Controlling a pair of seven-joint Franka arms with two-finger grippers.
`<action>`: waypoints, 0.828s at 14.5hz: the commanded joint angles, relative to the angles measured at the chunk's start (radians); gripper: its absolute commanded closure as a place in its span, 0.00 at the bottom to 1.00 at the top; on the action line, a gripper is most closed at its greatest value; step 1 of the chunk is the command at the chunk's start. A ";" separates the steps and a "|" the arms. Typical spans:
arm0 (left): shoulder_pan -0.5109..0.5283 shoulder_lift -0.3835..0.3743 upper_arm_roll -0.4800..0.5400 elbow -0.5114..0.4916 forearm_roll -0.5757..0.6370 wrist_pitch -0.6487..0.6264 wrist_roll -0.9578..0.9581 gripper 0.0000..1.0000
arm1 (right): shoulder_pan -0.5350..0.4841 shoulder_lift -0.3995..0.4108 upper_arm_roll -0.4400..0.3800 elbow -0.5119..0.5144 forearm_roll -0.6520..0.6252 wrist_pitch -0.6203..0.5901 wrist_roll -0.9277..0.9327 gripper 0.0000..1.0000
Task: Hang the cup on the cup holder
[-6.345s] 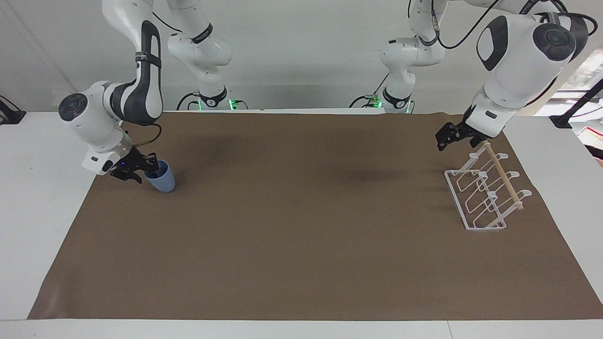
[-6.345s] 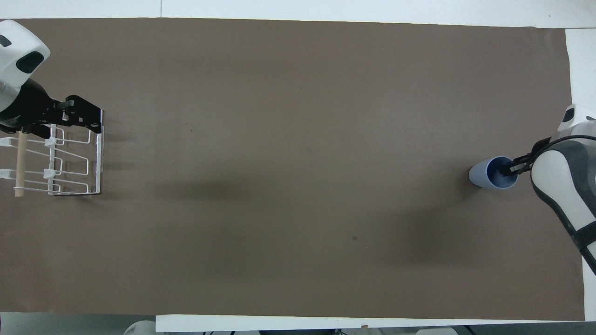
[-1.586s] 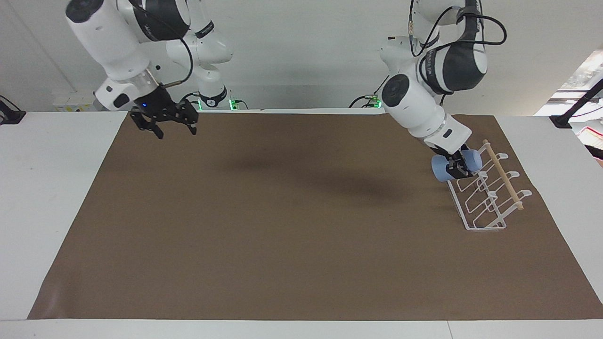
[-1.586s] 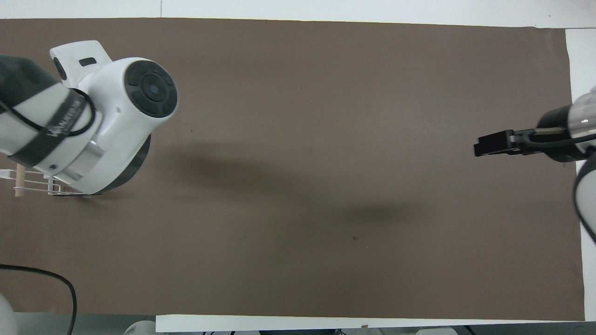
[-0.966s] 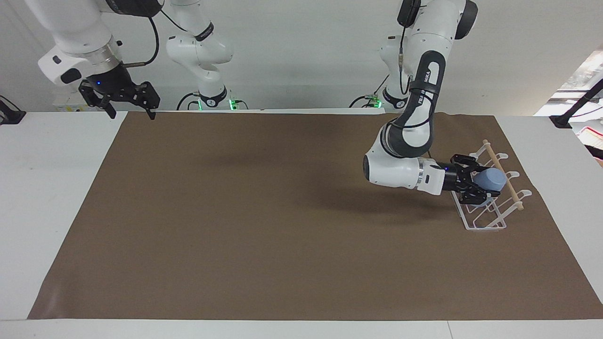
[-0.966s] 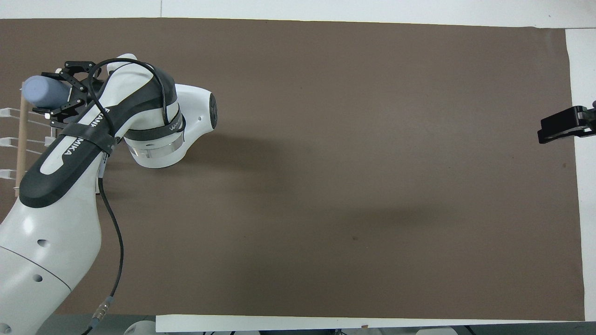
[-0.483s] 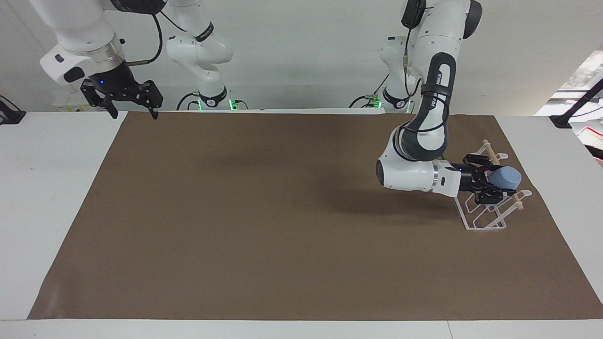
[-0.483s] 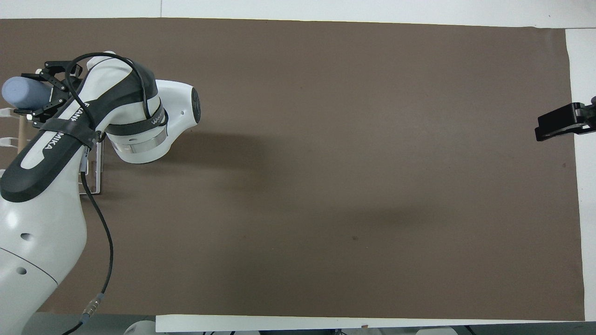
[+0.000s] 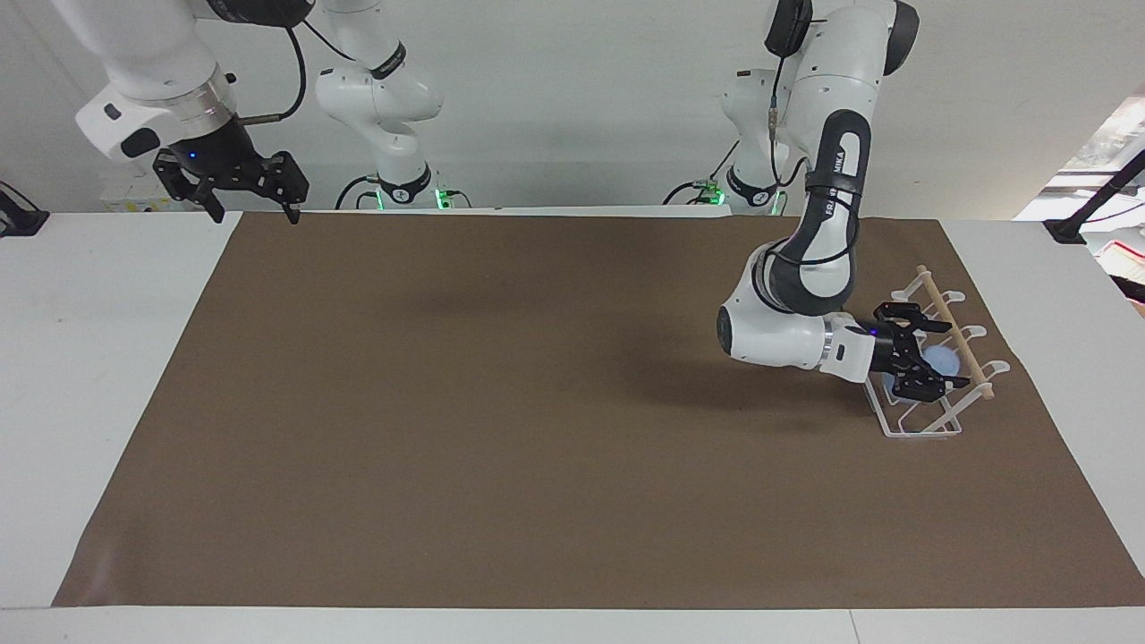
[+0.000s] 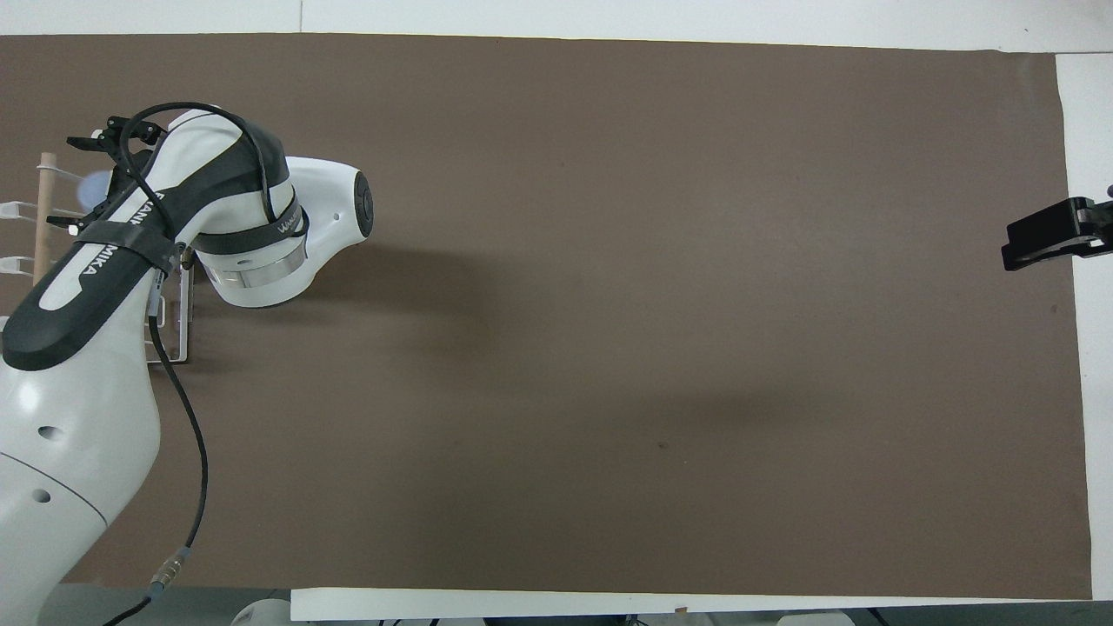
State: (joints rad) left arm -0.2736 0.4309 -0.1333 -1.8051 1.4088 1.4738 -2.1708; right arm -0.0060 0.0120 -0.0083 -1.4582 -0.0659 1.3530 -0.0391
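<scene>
The light-blue cup (image 9: 942, 360) lies tilted among the prongs of the white wire cup holder (image 9: 921, 430), just below its wooden dowel (image 9: 972, 365), at the left arm's end of the table. My left gripper (image 9: 935, 358) reaches in level over the holder, with the cup between its fingers. In the overhead view the cup (image 10: 90, 186) shows as a pale patch at the left gripper (image 10: 65, 181), beside the dowel (image 10: 43, 217). The arm hides most of the cup holder (image 10: 184, 348). My right gripper (image 9: 253, 213) is open, empty and raised over the mat's edge at the right arm's end.
A brown mat (image 9: 537, 429) covers the table between white margins (image 9: 89, 376). The left arm's elbow and forearm (image 10: 252, 226) hang low over the mat beside the holder. The right gripper (image 10: 1022, 245) shows at the mat's edge in the overhead view.
The left gripper has dropped and drawn back a little. It has brought the cup from above the dowel down among the prongs. The right gripper has hardly moved.
</scene>
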 commanded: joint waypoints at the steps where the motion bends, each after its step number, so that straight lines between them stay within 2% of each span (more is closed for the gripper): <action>1: 0.036 0.009 -0.006 0.062 -0.021 0.055 0.054 0.01 | -0.006 -0.027 0.005 -0.042 0.000 -0.003 0.001 0.01; 4: 0.007 0.006 -0.008 0.072 -0.085 -0.029 0.060 0.01 | -0.006 -0.027 0.004 -0.042 0.000 -0.003 0.001 0.01; 6: 0.014 -0.021 -0.011 0.070 -0.128 -0.003 0.135 0.01 | -0.008 -0.029 0.004 -0.042 0.000 -0.003 0.001 0.01; 7: 0.023 -0.044 -0.009 0.072 -0.195 0.043 0.222 0.01 | -0.008 -0.029 0.004 -0.042 0.000 -0.005 0.001 0.01; 9: 0.060 -0.157 -0.008 0.067 -0.357 0.161 0.407 0.01 | -0.006 -0.029 0.005 -0.042 0.000 -0.005 -0.001 0.01; 12: 0.111 -0.283 -0.002 0.090 -0.479 0.177 0.774 0.01 | -0.002 -0.029 0.005 -0.042 0.000 -0.005 0.001 0.01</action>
State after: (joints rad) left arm -0.2038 0.2666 -0.1377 -1.6962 1.0219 1.6088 -1.6177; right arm -0.0054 0.0071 -0.0075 -1.4725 -0.0658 1.3501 -0.0391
